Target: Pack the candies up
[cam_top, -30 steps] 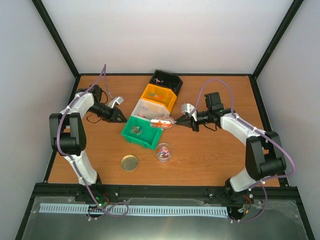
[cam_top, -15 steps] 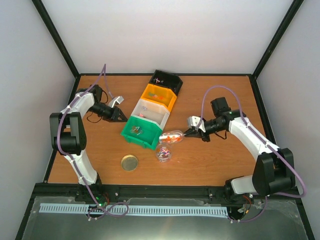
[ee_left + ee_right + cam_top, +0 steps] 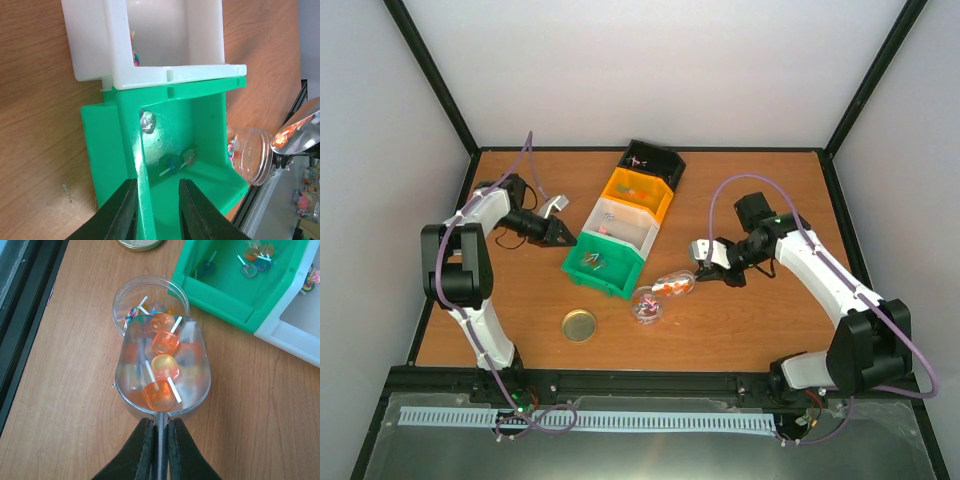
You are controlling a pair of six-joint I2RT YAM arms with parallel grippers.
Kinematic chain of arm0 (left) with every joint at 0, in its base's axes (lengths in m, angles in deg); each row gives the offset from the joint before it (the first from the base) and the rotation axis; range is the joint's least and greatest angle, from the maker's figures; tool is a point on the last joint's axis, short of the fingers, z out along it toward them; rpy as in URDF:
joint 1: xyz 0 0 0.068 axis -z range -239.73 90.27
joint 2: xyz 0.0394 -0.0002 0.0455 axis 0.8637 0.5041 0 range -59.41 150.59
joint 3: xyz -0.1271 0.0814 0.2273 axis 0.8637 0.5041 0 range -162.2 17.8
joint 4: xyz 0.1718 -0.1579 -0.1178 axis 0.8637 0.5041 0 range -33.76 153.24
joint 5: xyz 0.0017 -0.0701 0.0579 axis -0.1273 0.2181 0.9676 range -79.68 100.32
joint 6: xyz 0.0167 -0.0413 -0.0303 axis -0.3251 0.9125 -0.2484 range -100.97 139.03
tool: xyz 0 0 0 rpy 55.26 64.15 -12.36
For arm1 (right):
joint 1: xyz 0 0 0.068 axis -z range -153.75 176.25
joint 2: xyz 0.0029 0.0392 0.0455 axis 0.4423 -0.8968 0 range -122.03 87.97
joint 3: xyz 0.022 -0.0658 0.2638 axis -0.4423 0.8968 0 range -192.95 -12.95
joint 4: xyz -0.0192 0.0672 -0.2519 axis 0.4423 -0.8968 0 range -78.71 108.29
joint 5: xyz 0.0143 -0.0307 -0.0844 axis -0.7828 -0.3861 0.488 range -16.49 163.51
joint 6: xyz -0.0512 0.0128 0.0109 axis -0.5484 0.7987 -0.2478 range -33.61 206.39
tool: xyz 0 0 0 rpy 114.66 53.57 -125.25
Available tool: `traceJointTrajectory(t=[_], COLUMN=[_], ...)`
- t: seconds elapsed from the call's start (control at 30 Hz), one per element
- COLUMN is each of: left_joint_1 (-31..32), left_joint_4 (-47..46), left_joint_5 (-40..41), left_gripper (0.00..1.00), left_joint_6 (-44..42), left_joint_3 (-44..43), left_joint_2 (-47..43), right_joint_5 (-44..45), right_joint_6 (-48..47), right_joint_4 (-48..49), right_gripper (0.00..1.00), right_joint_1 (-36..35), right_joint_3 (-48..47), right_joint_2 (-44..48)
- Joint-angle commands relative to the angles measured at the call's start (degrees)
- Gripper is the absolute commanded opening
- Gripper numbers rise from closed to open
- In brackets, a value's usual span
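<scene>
The right hand (image 3: 159, 424) pinches the handle of the scoop (image 3: 192, 365), which carries orange candies (image 3: 165, 342). The open jar (image 3: 121, 300) lies straight ahead along the scoop's long axis, toward the frame's top, the lip overlapping its mouth.

The green bin (image 3: 200, 125) is seen filling mid-frame, its side wall straddled at the bottom edge by the left gripper (image 3: 156, 187), fingers parted. Several candies (image 3: 169, 162) are spotted inside the green bin. A white bin (image 3: 150, 75) is butted against its far end. Right of the green bin, a clear jar (image 3: 255, 157) and a shiny scoop (image 3: 300, 132) are glimpsed.
</scene>
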Motion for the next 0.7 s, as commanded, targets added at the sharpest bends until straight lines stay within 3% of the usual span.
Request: traceJointTrajectory(t=[0.0, 0.3, 0.67], left_joint_1=[-0.44, -0.44, -0.44], left_joint_4=[-2.10, -4.31, -6.63], left_joint_5=[-2.04, -3.04, -3.65], left_gripper=[0.26, 0.26, 0.26], left_joint_6=[-0.29, -0.20, 0.31], left_joint_3=[0.15, 0.67, 2.38], left_joint_2=[0.94, 1.79, 2.36], right_joint_5=[5.51, 13.80, 17.48], right_joint_6=[2.20, 7.78, 8.72], right_joint_4=[-2.81, -4.46, -9.72], right_gripper=[0.03, 0.03, 0.03], right_joint_1=[-3.26, -8.59, -10.90], right_joint_3=[-2.72, -6.96, -11.28], right_joint_2=[0.75, -0.85, -0.51])
